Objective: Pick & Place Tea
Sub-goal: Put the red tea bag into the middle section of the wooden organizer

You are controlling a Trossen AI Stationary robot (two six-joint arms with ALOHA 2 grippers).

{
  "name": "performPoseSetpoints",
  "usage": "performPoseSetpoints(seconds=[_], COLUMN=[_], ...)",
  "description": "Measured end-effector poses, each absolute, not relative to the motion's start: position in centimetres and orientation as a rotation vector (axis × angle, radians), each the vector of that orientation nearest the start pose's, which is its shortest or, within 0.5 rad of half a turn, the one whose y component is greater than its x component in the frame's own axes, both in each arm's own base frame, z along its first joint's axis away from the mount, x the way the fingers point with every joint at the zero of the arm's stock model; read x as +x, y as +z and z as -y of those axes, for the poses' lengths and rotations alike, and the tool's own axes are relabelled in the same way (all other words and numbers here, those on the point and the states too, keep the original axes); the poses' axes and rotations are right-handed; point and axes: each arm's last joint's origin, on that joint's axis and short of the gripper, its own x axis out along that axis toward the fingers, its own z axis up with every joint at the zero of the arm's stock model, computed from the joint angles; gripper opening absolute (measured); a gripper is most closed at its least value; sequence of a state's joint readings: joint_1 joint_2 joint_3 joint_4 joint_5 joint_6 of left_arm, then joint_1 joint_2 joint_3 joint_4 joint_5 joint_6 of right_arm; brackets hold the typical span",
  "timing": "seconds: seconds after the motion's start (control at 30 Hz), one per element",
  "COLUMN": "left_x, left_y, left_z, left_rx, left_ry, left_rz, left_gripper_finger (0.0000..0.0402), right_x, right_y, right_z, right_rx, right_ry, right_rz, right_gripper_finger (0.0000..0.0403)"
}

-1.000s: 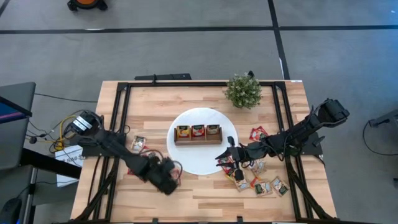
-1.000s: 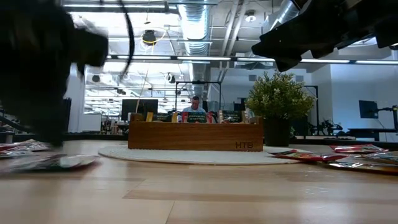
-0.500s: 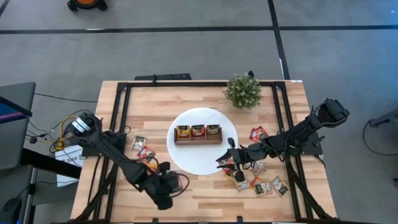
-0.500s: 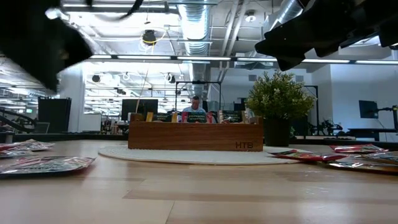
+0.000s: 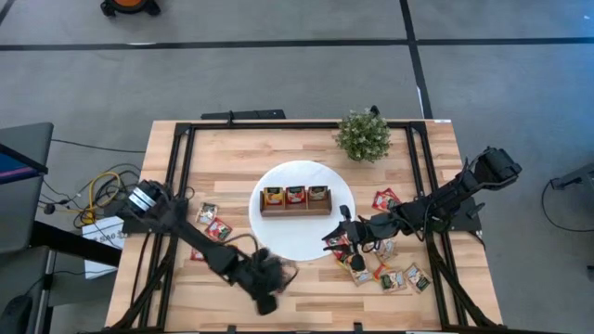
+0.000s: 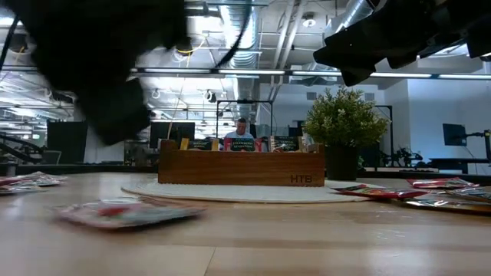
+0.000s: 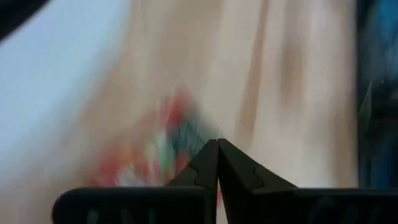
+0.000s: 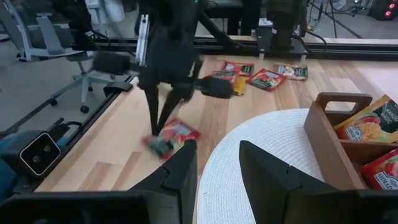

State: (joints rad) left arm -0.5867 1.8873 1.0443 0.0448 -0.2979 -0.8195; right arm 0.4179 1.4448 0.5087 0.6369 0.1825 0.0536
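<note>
A: Table [image 5: 306,283] first, pale wood with a black frame, and the round white disc [image 5: 278,232] in the middle of it

B: On the disc stands the wooden box [image 5: 295,199] with three compartments, each holding tea. In the right wrist view yellow-orange and red sachets stick out of it. The green plant [image 5: 363,135] sits at the far edge, well apart from the box

A: And the arms?

B: The left arm reaches from the table's left side toward the near edge. Its left tool [image 5: 266,299] is low over the bare wood, just beside the disc's near left rim. In the left wrist view the two dark fingers [image 7: 208,163] meet at their tips, pressed together on a red sachet

A: The tea it is near?

B: A red sachet [image 8: 172,136] moves along with that tool, held at its fingertips, blurred, next to the disc.

A: The other one?

B: The right tool [image 5: 340,234] waits over the disc's right rim, fingers parted and empty. More loose sachets [image 5: 394,275] lie scattered on the wood to the right of the disc, and a few [image 5: 213,223] lie at the left
</note>
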Motion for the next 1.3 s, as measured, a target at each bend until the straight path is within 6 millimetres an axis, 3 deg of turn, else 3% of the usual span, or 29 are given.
performPoseSetpoints(seconds=[0.1,0.2,0.4,0.53,0.9,1.0,1.13,1.3], left_x=[33.4,33.9,33.0,33.0,33.4,33.8,34.2,34.4], left_y=[17.0,17.9,16.6,16.1,15.5,14.4,12.1,11.6], left_z=[19.0,18.3,17.7,18.0,17.6,17.6,17.7,17.7], left_rx=[-0.417,-0.310,-0.132,-0.081,-0.050,-0.056,0.000,0.010], left_ry=[0.083,0.052,0.000,-0.133,-0.091,-0.076,-0.090,-0.072], left_rz=[-0.606,-0.607,-0.789,-0.841,-0.824,-0.848,-0.871,-0.866], left_gripper_finger=[0.0001,0.0001,0.0003,0.0022,0.0167,0.0194,0.0204,0.0200], right_x=[25.1,25.1,25.0,25.0,25.0,25.0,25.0,25.0], right_y=[17.6,17.5,17.3,17.3,17.3,17.3,17.3,17.3], right_z=[-10.6,-10.6,-10.6,-10.6,-10.6,-10.6,-10.6,-10.6], right_rx=[-0.035,-0.036,-0.037,-0.037,-0.033,-0.025,-0.025,-0.026], right_ry=[0.226,0.225,0.227,0.226,0.226,0.224,0.224,0.224], right_rz=[-0.290,-0.294,-0.320,-0.322,-0.315,-0.316,-0.318,-0.321], right_gripper_finger=[0.0111,0.0111,0.0111,0.0111,0.0111,0.0111,0.0111,0.0111])
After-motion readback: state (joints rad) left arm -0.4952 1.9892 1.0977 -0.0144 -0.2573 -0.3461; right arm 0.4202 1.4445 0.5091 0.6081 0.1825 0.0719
